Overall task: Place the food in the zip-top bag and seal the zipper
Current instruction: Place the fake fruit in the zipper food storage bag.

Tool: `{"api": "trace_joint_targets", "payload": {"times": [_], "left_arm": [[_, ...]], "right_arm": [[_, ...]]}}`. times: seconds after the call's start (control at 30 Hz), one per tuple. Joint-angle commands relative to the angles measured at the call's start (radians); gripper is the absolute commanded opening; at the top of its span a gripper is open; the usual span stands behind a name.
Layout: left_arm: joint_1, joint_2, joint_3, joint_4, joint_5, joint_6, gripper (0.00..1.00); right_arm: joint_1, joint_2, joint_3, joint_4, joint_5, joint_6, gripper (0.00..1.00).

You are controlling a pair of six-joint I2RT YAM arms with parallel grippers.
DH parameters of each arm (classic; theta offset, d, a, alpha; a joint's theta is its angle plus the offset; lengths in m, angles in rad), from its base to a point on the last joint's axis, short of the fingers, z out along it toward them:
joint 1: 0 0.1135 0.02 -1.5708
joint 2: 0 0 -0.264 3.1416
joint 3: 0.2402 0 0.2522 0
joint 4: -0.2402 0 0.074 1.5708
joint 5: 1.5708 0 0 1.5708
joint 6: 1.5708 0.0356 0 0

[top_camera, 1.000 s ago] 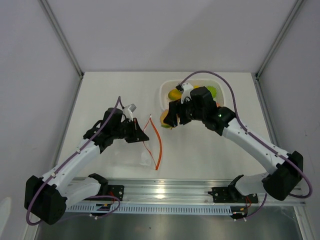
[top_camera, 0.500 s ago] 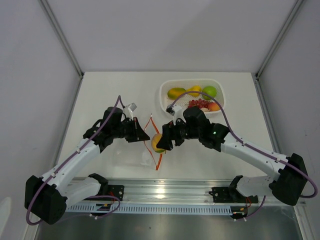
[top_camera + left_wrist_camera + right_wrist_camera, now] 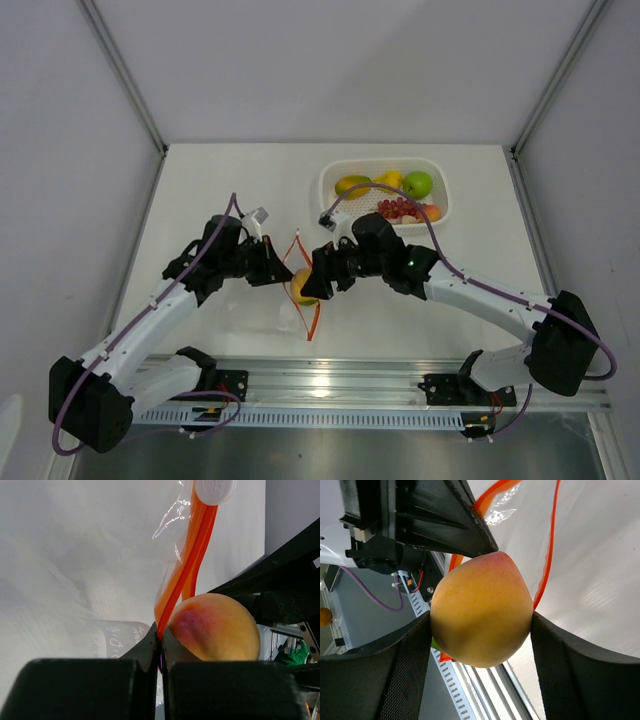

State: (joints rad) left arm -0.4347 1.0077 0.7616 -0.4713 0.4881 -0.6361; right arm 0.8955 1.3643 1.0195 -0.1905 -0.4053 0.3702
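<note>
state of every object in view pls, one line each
Left tool: shut on the zipper's edge.
Right tool: closed on the peach.
Peach: held at the bag's mouth, between the zipper strips.
Zipper: unsealed, strips apart.
Bag: mouth open.
Basket: holds apple, mango, grapes.
</note>
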Motion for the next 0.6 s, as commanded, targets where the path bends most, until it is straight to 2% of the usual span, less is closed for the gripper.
{"api": "trace_joint_targets", "payload": {"times": [0.0, 0.37, 0.57], "left_arm": [[-0.007, -0.055, 0.057, 0.027, 0.086, -0.033, 0.01], [-0.007, -0.092, 0.077, 0.002, 0.098, -0.045, 0.01], [-0.007, -0.092, 0.077, 0.007, 0.112, -0.050, 0.01]], "right_arm": [[0.006, 0.030, 0.016, 0.019, 0.111, 0.006, 0.00], [0.006, 0.041, -0.021, 0.002, 0.224, 0.001, 0.00], [0.006, 0.051, -0.009, 0.023, 0.206, 0.012, 0.00]]}}
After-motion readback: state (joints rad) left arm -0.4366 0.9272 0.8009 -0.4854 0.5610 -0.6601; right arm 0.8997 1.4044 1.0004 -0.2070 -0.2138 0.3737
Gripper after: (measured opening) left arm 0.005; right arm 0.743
